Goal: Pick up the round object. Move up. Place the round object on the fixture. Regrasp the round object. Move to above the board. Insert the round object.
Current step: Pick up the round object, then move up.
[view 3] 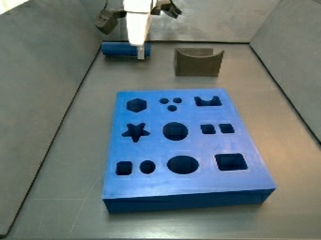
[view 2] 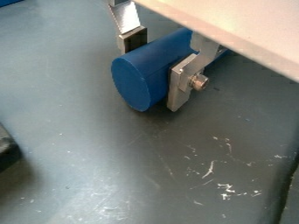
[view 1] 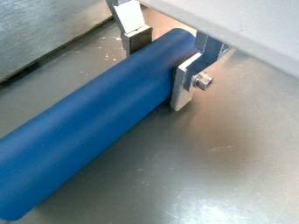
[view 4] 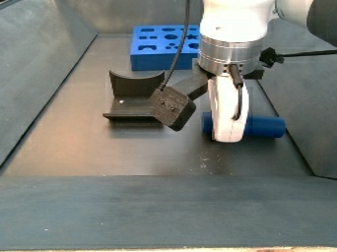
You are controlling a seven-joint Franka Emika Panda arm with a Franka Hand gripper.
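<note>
The round object, a smooth blue cylinder, lies on its side on the grey floor; it also shows in the other wrist view and in both side views. My gripper reaches straight down over one end of it, with a silver finger pressed against each side, so it looks shut on the cylinder. In the side views the gripper stands near a wall of the tray. The dark fixture stands empty beside it. The blue board lies further off.
Grey tray walls rise close to the cylinder and gripper. A dark wrist-mounted block hangs beside the gripper, near the fixture. The floor shows scratches.
</note>
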